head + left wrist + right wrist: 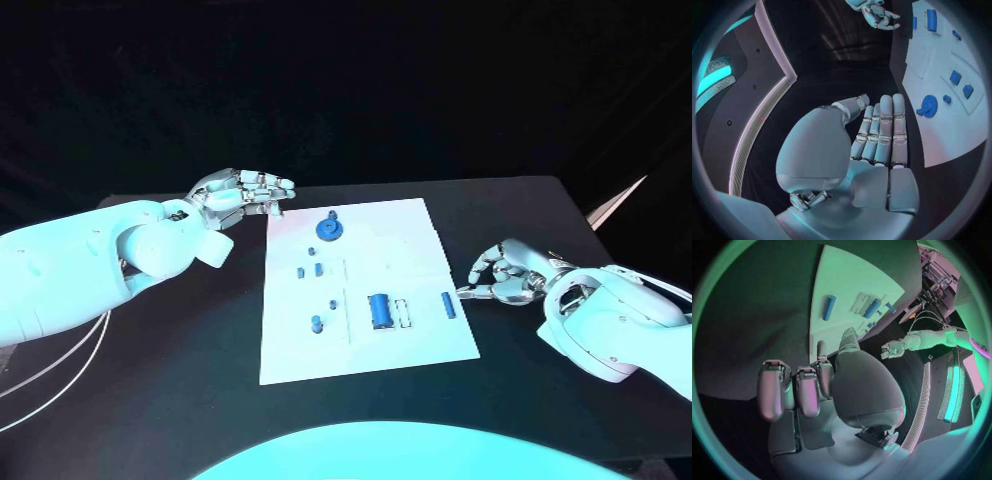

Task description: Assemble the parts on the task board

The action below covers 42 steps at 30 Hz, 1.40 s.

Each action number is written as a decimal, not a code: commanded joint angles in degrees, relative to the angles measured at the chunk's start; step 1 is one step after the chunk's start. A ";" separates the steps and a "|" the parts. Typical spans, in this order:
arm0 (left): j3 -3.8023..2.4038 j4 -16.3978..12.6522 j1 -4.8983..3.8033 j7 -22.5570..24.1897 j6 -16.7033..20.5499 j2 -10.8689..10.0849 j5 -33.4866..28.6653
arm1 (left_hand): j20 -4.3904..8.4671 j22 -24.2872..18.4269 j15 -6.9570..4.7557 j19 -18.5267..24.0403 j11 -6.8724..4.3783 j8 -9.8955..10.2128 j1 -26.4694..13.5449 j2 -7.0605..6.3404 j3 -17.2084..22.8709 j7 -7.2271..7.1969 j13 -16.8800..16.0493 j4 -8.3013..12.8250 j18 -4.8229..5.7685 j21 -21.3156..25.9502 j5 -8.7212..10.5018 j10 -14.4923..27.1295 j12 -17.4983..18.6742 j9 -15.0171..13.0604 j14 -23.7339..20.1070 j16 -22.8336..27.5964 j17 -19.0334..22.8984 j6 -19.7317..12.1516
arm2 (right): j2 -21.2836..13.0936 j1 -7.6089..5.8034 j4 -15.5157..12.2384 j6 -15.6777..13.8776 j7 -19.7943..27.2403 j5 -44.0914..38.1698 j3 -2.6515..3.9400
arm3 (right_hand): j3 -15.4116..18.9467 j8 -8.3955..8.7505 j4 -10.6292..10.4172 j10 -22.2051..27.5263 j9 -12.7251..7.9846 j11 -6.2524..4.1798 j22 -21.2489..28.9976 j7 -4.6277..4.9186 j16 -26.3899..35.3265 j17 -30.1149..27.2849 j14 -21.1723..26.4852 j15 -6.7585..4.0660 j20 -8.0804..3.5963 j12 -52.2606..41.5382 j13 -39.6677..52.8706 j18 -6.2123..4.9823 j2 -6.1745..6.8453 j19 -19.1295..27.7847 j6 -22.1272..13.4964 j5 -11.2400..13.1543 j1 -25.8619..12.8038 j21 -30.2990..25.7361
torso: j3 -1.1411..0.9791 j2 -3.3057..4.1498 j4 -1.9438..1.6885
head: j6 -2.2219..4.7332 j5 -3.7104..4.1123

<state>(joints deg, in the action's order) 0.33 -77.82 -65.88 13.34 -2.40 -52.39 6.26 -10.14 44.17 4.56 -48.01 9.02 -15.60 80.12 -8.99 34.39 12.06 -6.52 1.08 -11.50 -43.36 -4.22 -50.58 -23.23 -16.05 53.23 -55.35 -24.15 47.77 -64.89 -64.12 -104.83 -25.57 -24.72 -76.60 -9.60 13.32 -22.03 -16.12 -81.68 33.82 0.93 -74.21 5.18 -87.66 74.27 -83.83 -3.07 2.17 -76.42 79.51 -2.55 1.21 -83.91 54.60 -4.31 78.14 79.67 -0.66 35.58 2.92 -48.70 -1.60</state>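
two hands flank the board, neither holding anything: the left at its 11 o'clock corner with fingers loosely curled, the right at its 3 o'clock edge, fingers bent and apart, tips beside a blue bar. a round blue part lies at the board's 12 o'clock, a blue cylinder toward 5 o'clock, and small bits on the left side.

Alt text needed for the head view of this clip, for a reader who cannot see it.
A white task board lies mid-table with small blue parts on it. The left hand hovers off its far left corner, holding nothing, and the right hand sits at its right edge beside a blue bar.
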 commanded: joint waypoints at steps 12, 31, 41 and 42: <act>-0.04 -0.13 -0.02 0.08 -0.20 0.03 -0.08 | -0.22 -0.56 0.60 -0.22 0.50 1.28 -0.95 -0.07 -1.62 1.13 0.64 -1.01 0.98 0.74 -1.38 0.38 0.61 -0.47 -0.29 0.26 0.57 -0.78 | 3.49 2.37 2.34 2.04 -1.64 0.28 -0.08 | -2.70 0.46 -0.49 -0.54 -0.27 -0.27 -13.39 -0.08 -0.34 11.71 -5.27 -0.14 0.54 2.31 0.11 0.76 -0.53 -4.01 0.64 -0.10 1.68 0.27 | 0.05 0.01 -0.09 | -0.29 -0.39; -0.04 -0.15 -0.02 0.01 -0.31 0.00 -0.08 | -0.22 -0.56 0.60 -0.22 0.50 1.28 -0.95 -0.07 -1.62 1.13 0.64 -1.01 0.98 0.74 -1.38 0.38 0.61 -0.47 -0.29 0.26 0.57 -0.78 | 7.99 4.25 6.59 3.25 -2.76 0.00 -0.12 | -5.62 0.77 0.32 -0.75 -0.51 -0.71 -13.47 -0.56 -0.42 11.91 -5.31 -0.50 0.32 2.05 0.40 0.80 -2.15 -4.09 1.22 -0.27 3.72 0.58 | 0.05 -0.02 -0.10 | -0.28 -0.64; -0.04 -0.19 -0.02 -0.05 -0.28 -0.04 -0.08 | -0.24 -0.72 0.60 -0.32 0.49 1.28 -1.01 -0.07 -1.60 1.12 0.64 -1.11 0.98 0.94 -1.38 0.38 0.53 -0.49 -0.32 0.18 0.56 -0.75 | 9.48 4.99 8.32 5.93 -4.63 -2.61 -0.22 | -11.52 2.03 1.76 -0.62 -1.65 -1.12 -13.52 -0.93 -0.47 12.07 -5.34 -0.88 -0.08 2.24 0.52 0.85 -1.88 -4.13 2.14 -0.37 10.03 0.78 | 0.07 0.00 -0.08 | -0.39 -0.70; -0.04 -0.19 -0.02 -0.05 -0.28 -0.05 -0.08 | -0.24 -0.72 0.60 -0.32 0.49 1.28 -1.01 -0.07 -1.60 1.12 0.64 -1.11 0.98 0.94 -1.38 0.38 0.53 -0.49 -0.32 0.18 0.56 -0.75 | 9.55 5.03 8.34 5.97 -4.75 -2.82 -0.23 | -11.94 2.09 1.80 -0.64 -1.72 -1.13 -13.54 -0.95 -0.50 12.13 -5.36 -0.88 -0.09 2.20 0.56 0.85 -1.82 -4.14 2.25 -0.37 10.30 0.82 | 0.07 -0.02 -0.07 | -0.42 -0.69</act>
<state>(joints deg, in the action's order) 0.33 -77.84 -65.88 13.21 -2.52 -52.48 6.25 -10.14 44.09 5.13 -48.01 9.02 -15.60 80.12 -8.99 34.39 12.06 -6.52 1.08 -11.50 -43.35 -4.22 -50.58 -23.23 -16.05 52.62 -55.34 -24.16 47.78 -55.45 -60.07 -96.92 -20.66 -28.89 -79.11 -9.05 6.66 -25.31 -15.18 -81.67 43.64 0.92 -74.21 3.72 -87.66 74.27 -83.83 -3.08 2.16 -76.43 81.59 -2.54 2.86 -83.90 56.69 -4.30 82.98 79.71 -0.59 35.57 2.84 -49.08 -2.29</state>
